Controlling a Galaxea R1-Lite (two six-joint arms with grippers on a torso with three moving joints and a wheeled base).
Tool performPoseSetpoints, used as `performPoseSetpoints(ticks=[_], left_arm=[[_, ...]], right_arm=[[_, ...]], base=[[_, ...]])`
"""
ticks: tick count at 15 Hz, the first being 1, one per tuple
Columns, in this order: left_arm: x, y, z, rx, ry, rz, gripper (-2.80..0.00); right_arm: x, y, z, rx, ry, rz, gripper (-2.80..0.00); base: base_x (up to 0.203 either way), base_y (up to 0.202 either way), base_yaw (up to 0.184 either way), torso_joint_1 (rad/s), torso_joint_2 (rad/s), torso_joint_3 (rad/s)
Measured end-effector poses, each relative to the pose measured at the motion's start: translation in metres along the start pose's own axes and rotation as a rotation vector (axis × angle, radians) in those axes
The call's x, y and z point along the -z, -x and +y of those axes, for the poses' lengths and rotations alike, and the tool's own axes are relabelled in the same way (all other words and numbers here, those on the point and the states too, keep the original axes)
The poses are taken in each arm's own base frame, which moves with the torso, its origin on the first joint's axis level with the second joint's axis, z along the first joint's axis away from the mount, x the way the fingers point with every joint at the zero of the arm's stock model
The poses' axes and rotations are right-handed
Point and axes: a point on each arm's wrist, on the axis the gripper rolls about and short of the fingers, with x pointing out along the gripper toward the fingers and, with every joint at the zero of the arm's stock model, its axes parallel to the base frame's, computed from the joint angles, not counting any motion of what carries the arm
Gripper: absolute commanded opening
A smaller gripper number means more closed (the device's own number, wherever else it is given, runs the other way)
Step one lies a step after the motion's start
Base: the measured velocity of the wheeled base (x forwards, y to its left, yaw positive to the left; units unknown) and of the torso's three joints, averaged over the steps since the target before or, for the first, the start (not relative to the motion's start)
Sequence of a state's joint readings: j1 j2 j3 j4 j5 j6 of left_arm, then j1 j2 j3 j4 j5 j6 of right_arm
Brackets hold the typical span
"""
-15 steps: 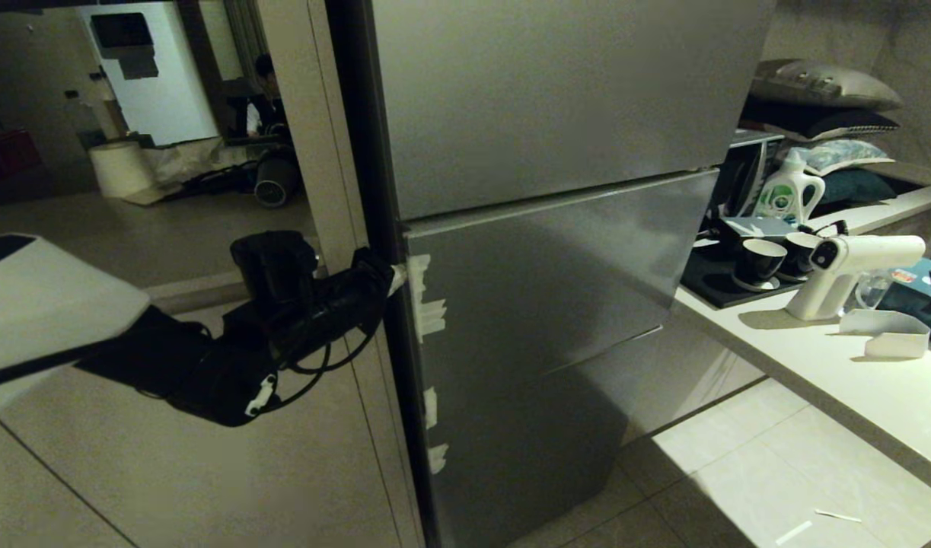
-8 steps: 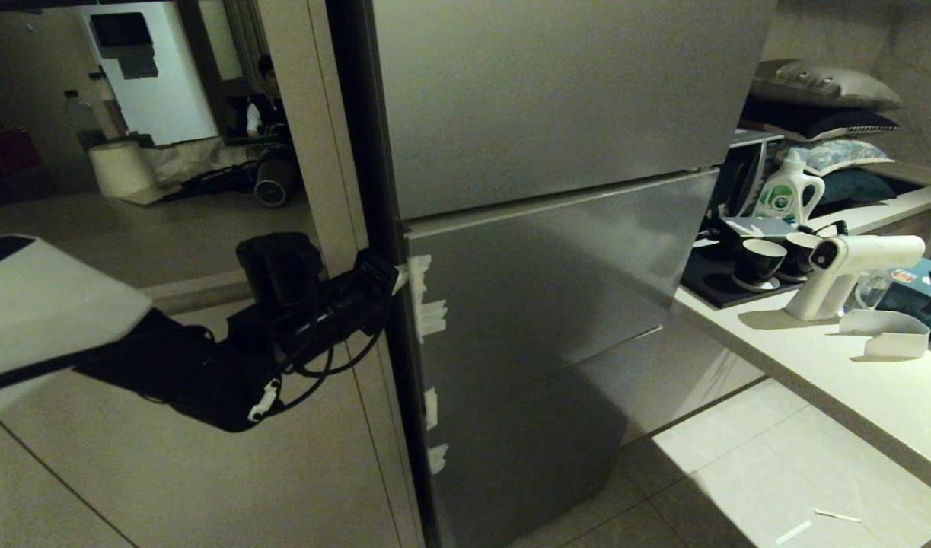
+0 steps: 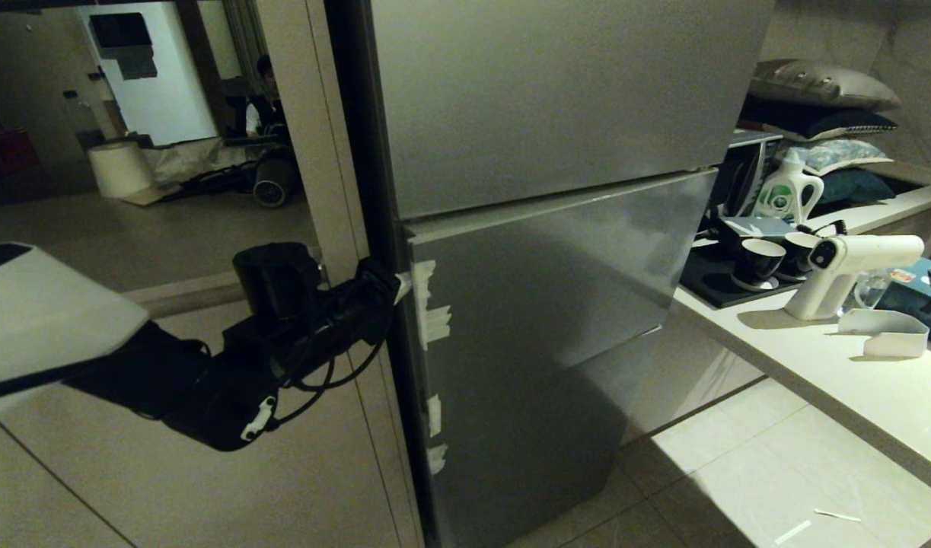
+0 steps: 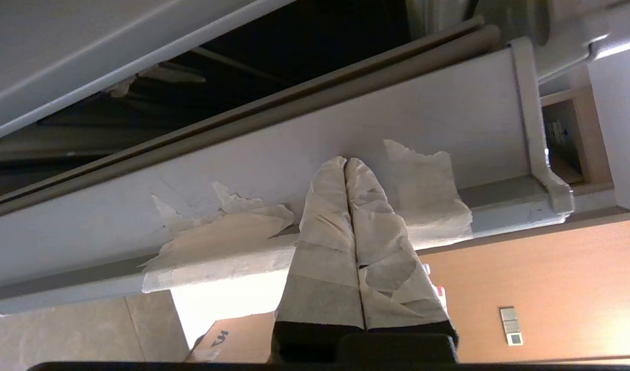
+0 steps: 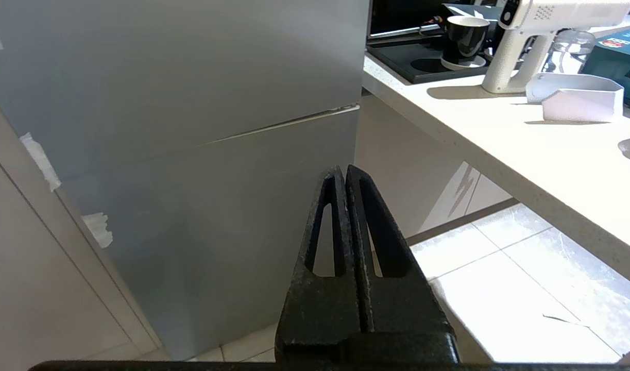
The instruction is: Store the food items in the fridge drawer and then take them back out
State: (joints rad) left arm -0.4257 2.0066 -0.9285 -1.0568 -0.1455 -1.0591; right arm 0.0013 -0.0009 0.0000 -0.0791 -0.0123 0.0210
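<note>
The grey fridge's middle door (image 3: 556,274) carries whitish tape scraps (image 3: 427,304) along its left edge. My left gripper (image 3: 401,283) reaches in from the left, and its tips meet that edge near the top corner. In the left wrist view the tape-wrapped fingers (image 4: 345,161) are shut, pressed against the door's pale inner rim (image 4: 242,175), with a dark gap behind it. The right gripper (image 5: 341,169) is shut and empty, hanging low in front of the fridge's lower part. The food items and the fridge drawer are hidden.
A beige wall panel (image 3: 313,152) stands right beside the fridge's left side. To the right runs a counter (image 3: 815,365) with dark cups (image 3: 762,262), a white spray device (image 3: 853,266) and a detergent jug (image 3: 789,190). A person (image 3: 266,99) sits far back.
The left arm has moved a little, and the middle door's taped edge has come slightly out from the fridge body. The right arm has not moved.
</note>
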Motion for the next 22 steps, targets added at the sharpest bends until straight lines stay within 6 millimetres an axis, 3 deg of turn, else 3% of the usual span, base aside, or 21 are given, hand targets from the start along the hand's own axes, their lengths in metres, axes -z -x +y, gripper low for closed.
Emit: performPoseSetpoints(ticks=[7,12,22], left_arm=[[0.019,0.004,-0.005,0.000,0.001,0.049,-2.80],[0.038,0.018,-0.012,-0.002,0.001,0.115,-2.80],[0.081,0.037,-0.037,0.032,-0.008,0.217,-2.80]], right_arm=[[0.000,0.000,0.000,0.000,0.000,0.000,-2.80],[0.000,0.000,0.000,0.000,-0.001,0.000,-2.80],[0.000,0.000,0.000,0.000,0.000,0.000,-2.80]], base=[[0.000,0.000,0.000,0.000,0.00,0.000],[0.000,0.000,0.000,0.000,0.00,0.000],[0.000,0.000,0.000,0.000,0.00,0.000]])
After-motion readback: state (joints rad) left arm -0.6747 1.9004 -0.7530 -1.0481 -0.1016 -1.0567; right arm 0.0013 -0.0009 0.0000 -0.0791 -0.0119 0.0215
